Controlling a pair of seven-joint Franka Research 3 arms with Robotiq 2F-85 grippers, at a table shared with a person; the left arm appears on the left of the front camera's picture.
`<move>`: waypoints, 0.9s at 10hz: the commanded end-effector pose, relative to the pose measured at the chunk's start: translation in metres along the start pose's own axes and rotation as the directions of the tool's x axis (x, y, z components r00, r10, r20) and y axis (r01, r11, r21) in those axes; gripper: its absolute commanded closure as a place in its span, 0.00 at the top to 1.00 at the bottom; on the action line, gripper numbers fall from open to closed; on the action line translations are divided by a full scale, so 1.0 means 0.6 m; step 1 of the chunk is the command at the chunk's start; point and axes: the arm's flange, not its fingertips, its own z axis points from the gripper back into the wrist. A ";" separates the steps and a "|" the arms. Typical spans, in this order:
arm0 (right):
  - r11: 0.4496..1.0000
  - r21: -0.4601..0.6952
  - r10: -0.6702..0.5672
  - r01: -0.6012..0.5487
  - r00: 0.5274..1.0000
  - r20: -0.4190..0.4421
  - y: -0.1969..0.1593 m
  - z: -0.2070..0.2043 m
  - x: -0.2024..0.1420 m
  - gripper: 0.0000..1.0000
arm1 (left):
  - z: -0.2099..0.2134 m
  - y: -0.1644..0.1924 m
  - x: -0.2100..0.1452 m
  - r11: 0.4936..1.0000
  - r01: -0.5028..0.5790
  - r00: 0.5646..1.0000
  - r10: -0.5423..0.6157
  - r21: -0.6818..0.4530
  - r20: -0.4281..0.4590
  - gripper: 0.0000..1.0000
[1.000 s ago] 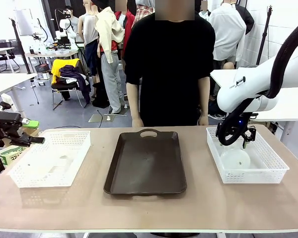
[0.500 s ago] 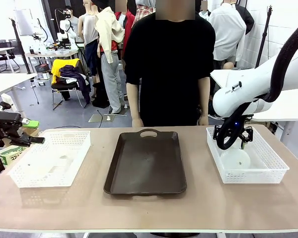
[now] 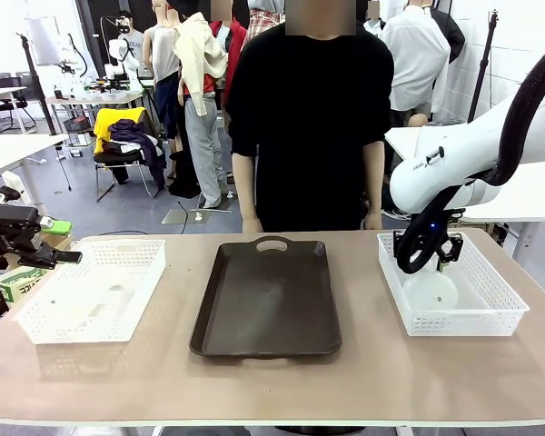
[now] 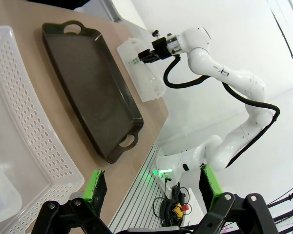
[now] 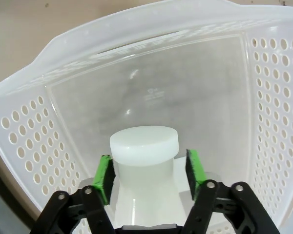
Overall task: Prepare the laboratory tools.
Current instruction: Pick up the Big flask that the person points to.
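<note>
Right arm comes in from the right side up high, then curls over so the wrist points straight down into the right basket [image 3: 463, 320]; the right gripper [image 3: 431, 262] sits low inside it, straddling the neck of the flask [image 5: 144, 141]. The flask is frosted white and stands upright on the basket floor, in the half nearer the tray [image 3: 268, 300]. From the wrist camera the green pads [image 5: 106, 178] flank the neck just under its thick rim; one looks about touching, the other has a sliver of gap, so I'd call the jaws spread around the neck rather than clamped on it.

Left gripper [image 3: 64, 242] hangs off the left end of the desk [image 3: 272, 381], lying roughly level with its fingers aimed toward the left basket [image 3: 73, 329]; fingers wide apart with nothing between them. There's a frosted shape [image 3: 109, 300] in that basket, too faint to tell what it is.

The tray lies between the two baskets; the person [image 3: 309, 118] stands at the far side with arms hanging and hands by the desk edge.

Writing: small dark print on the right arm's white shell, too tiny to read; a raised mark on the basket floor past the flask, unreadable; a green-and-white box [image 3: 18, 283] under the left gripper has print I can't make out either.
</note>
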 end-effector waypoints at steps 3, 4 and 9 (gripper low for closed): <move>1.000 -0.012 -0.004 0.004 0.999 -0.032 0.003 -0.010 0.006 0.00 | 0.002 -0.003 0.002 1.000 0.004 1.000 -0.003 -0.009 0.010 1.00; 1.000 -0.017 -0.006 0.005 0.999 -0.038 0.003 -0.011 0.007 0.00 | 0.002 -0.003 0.002 1.000 0.004 1.000 -0.003 -0.009 0.010 1.00; 1.000 -0.010 -0.003 0.003 1.000 -0.021 -0.002 -0.004 0.003 0.00 | 0.002 -0.003 0.002 1.000 0.004 1.000 -0.003 -0.009 0.010 1.00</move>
